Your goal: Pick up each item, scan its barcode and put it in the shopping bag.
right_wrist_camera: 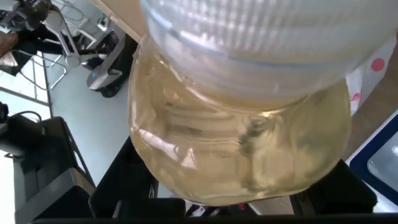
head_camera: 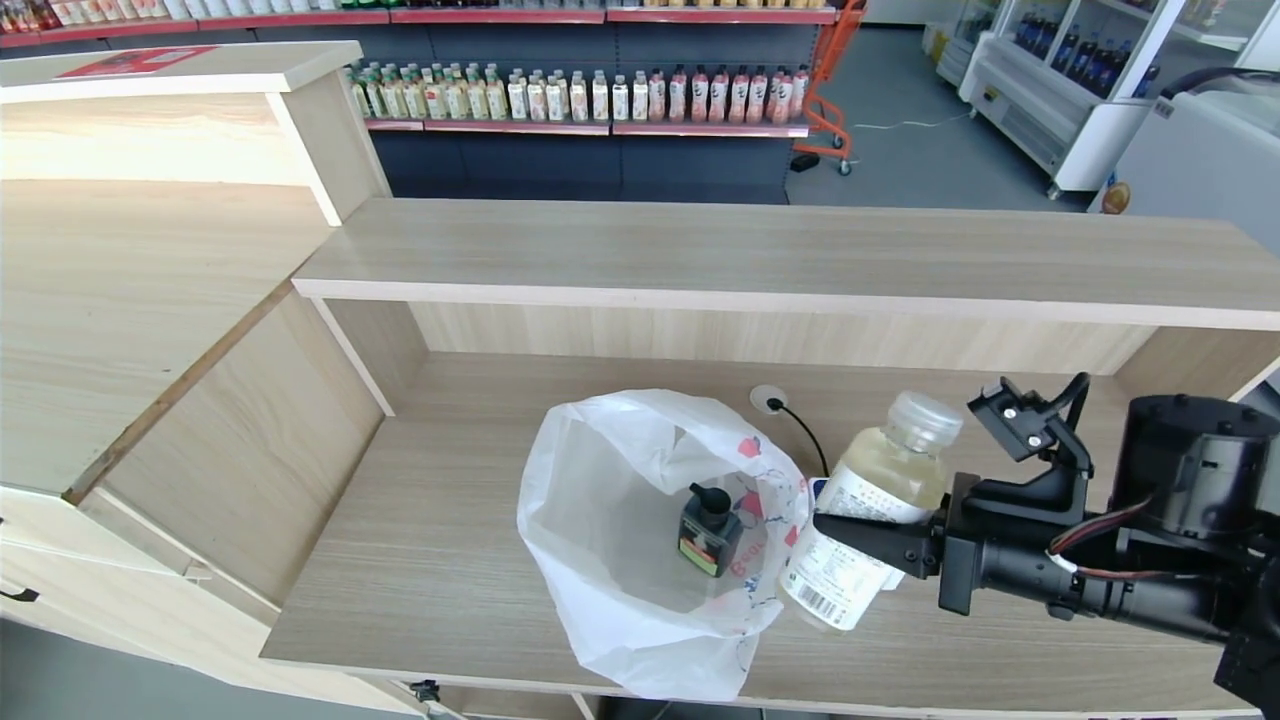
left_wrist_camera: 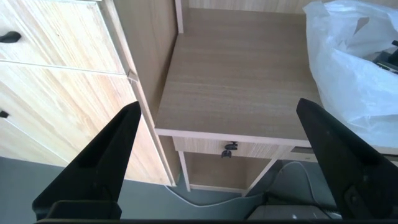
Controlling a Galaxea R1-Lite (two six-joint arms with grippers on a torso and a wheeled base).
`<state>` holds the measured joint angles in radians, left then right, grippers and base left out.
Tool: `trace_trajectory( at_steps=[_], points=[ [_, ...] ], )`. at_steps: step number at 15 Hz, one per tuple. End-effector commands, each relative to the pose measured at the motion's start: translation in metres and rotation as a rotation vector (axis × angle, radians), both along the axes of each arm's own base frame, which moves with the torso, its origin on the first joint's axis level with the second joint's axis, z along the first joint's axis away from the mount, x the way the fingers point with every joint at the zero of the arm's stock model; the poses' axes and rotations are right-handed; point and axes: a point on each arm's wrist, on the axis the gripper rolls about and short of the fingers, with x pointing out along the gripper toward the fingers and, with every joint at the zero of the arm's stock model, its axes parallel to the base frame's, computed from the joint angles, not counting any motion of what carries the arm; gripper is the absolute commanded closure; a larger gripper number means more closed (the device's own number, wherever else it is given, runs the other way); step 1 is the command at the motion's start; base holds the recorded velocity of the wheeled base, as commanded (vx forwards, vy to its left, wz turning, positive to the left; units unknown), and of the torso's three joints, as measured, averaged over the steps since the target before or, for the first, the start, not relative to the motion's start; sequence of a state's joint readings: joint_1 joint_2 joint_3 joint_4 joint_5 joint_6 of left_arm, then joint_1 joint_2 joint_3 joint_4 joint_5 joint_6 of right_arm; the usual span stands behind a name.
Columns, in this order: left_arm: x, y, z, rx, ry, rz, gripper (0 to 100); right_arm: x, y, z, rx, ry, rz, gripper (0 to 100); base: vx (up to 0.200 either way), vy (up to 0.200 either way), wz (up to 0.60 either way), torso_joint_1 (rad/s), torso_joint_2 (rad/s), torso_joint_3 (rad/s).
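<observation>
My right gripper [head_camera: 875, 545] is shut on a clear bottle [head_camera: 880, 500] of pale yellow liquid with a white label and a translucent cap, held tilted just right of the white plastic shopping bag [head_camera: 640, 540]. The bottle [right_wrist_camera: 249, 143] fills the right wrist view, cap toward the camera. The bag stands open on the lower counter, and a small black bottle [head_camera: 710, 530] with a coloured label lies inside it. My left gripper [left_wrist_camera: 224, 168] is open, above and in front of the counter's front edge, with the bag [left_wrist_camera: 354, 68] off to one side.
A black cable [head_camera: 800, 430] runs from a round grommet [head_camera: 768, 398] behind the bag. A raised wooden ledge [head_camera: 780, 250] borders the counter [head_camera: 420, 560] at the back, and a side panel [head_camera: 250, 440] at the left. Drawer fronts [left_wrist_camera: 56, 93] stand beside the counter's left end.
</observation>
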<state>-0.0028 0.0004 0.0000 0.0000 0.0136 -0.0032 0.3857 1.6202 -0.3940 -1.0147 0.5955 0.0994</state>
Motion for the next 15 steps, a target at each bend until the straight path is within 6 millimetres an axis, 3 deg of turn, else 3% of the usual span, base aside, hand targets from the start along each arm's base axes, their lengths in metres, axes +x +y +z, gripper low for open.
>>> trace_trajectory(
  at_steps=[1, 8, 11, 15],
  points=[
    [0.0, 0.0, 0.0, -0.001, 0.0, 0.0, 0, 0.013, 0.016, -0.03, -0.044, 0.03, 0.046, 100, 0.0, 0.0, 0.0, 0.0, 0.0, 0.0],
    [0.0, 0.0, 0.0, 0.0, 0.0, 0.0, 0, 0.054, 0.049, -0.076, -0.117, -0.068, 0.116, 100, 0.0, 0.0, 0.0, 0.0, 0.0, 0.0],
    [0.0, 0.0, 0.0, 0.0, 0.0, 0.0, 0, 0.069, 0.056, -0.082, -0.108, -0.14, 0.116, 100, 0.0, 0.0, 0.0, 0.0, 0.0, 0.0],
    [0.0, 0.0, 0.0, -0.001, 0.0, 0.0, 0, 0.072, 0.054, -0.091, -0.14, -0.172, 0.119, 100, 0.0, 0.0, 0.0, 0.0, 0.0, 0.0]
  ],
)
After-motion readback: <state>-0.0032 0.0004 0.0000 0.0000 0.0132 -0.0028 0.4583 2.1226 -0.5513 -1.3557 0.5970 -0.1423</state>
